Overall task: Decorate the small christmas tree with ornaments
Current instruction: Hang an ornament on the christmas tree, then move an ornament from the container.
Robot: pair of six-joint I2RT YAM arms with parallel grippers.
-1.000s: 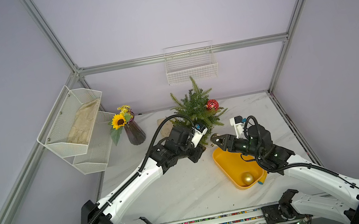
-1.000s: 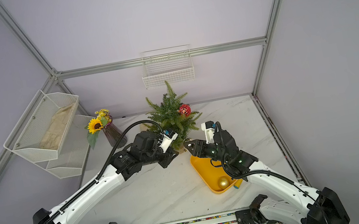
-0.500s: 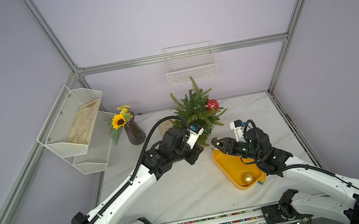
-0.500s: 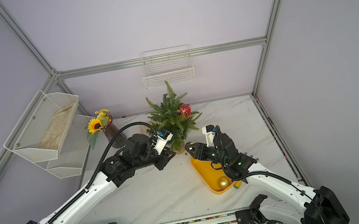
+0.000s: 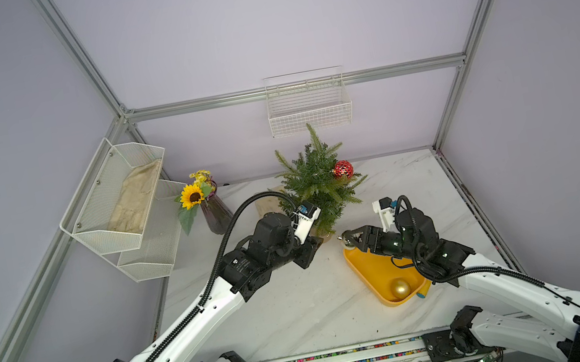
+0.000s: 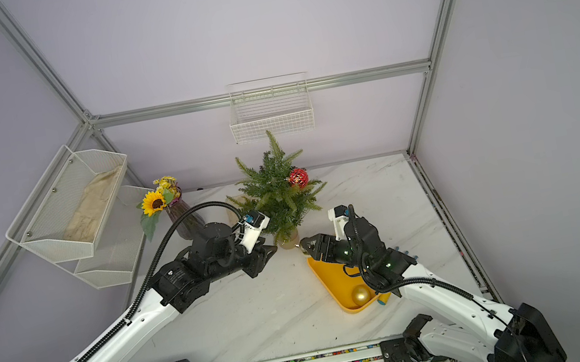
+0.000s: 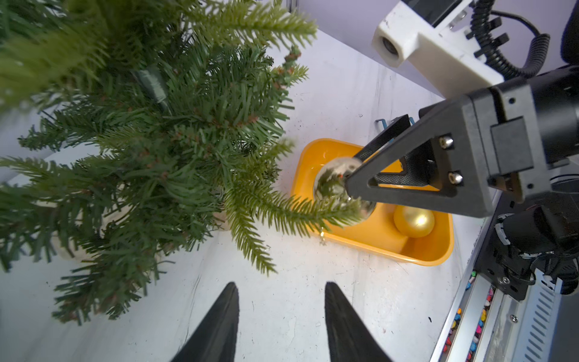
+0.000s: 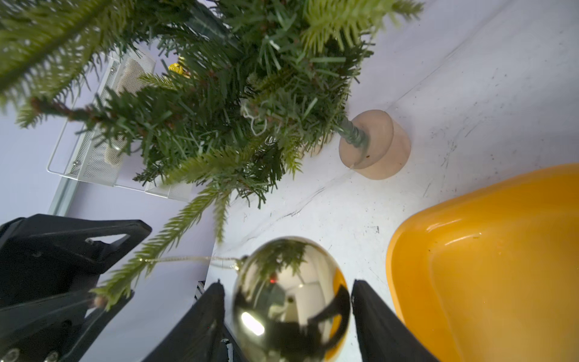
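The tree (image 5: pixel 316 181) stands at the 12 o'clock side of the table (image 5: pixel 303 308), and the red ball (image 5: pixel 342 169) hangs on it at about 2 o'clock of its top. The shiny ball (image 8: pixel 291 301) is just beside the foot of the tree, at about 4 o'clock from it in both top views. The gold ball (image 5: pixel 400 287) lies in the yellow tray (image 5: pixel 372 280), further at 5 o'clock. I judge the shiny ball to be light, hollow and thin, so it can crack under a hard squeeze, and its mirror skin looks slippery. The safe hold is a gentle one across its widest part, or at the thread (image 8: pixel 188 259). This thread runs from the ball's cap to the tip of a low branch (image 8: pixel 150 250), which looks soft and will probably bend under the weight. The right gripper (image 8: pixel 288 283) has its jaws a little apart around the shiny ball, with a thin gap on at least one side, so it does not seem to press it. The left gripper (image 7: pixel 280 283) is at about 8 o'clock from the tree's foot, half open and holding nothing.
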